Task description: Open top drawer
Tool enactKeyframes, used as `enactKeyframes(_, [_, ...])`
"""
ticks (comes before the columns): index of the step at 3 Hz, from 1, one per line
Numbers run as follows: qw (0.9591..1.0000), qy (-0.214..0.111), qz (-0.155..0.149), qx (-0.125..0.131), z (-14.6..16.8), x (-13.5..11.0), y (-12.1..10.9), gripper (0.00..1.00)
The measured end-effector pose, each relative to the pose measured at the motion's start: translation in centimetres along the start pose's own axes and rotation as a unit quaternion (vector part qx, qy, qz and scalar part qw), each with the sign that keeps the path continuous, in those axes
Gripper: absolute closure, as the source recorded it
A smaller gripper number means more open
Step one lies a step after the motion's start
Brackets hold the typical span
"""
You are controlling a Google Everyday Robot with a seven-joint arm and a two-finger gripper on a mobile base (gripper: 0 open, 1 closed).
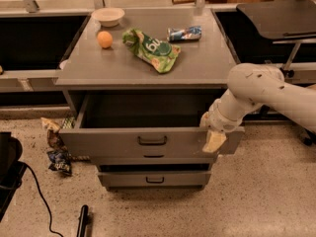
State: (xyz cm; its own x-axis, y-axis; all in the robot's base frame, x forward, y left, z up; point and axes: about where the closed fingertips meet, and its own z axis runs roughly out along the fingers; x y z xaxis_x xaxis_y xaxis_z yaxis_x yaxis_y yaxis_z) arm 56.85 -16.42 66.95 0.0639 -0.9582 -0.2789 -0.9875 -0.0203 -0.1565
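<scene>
The top drawer [113, 141] of the grey cabinet is pulled out, and its dark inside shows. Its front is wide and flat with a small dark loop handle [152, 141] at the centre. My gripper [214, 139] is at the right end of the drawer front, to the right of the handle, with a pale fingertip hanging over the front face. The white arm comes in from the right. Two narrower drawer fronts [154, 179] sit below, the bottom one partly open.
On the cabinet top [89, 68] lie an orange [104, 39], a white bowl [108, 16], a green chip bag [151, 49] and a blue can [184, 33]. Wrappers [57, 147] lie on the floor at the left. A black cable and dark object are at bottom left.
</scene>
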Motion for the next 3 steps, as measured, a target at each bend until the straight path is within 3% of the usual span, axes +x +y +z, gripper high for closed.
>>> enactKeyframes(1, [0.9999,0.005,-0.003,-0.016,0.6,-0.1,0.8,0.00])
enactKeyframes(2, [0.9995,0.009,0.000,-0.032,1.1,-0.1,1.7,0.00])
enactKeyframes(3, [0.9991,0.014,0.006,-0.040,1.2,-0.1,2.8,0.19])
